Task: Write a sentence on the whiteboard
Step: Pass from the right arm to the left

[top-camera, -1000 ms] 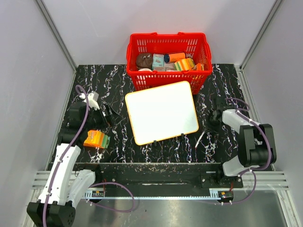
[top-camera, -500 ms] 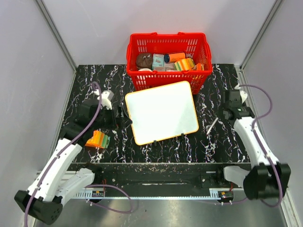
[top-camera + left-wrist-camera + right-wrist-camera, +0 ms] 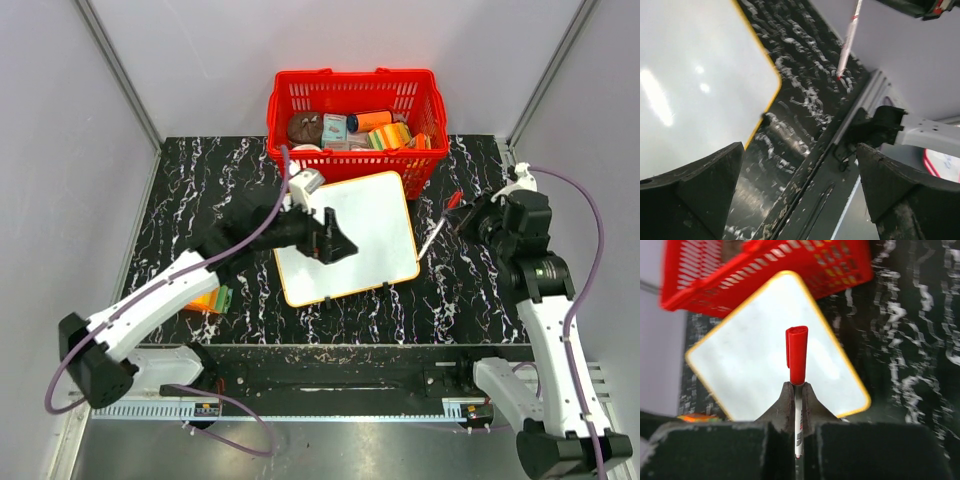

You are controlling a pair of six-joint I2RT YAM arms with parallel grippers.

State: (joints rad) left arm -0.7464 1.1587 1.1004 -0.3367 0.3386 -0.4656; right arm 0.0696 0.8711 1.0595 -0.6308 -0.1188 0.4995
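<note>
my right tool (image 3: 465,218) is clenched on the marker (image 3: 433,238), held slanted just off the right edge of the whiteboard (image 3: 375,215); i judge it is held up, still capped, for my left tool to meet it. my left tool (image 3: 338,243) hangs released over the board's left half, probably on its way to the marker. the whiteboard lies flat on the desk (image 3: 210,180), just in front of the red basket (image 3: 300,100), and it is blank: no sentence yet.

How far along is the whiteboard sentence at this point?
Done: the right gripper is shut on a red-capped marker. In hand: the open left gripper hovers over the left part of the whiteboard, and the marker is held just off the board's right edge. Left: all of the writing; the board is blank, with no marks on it.
</note>
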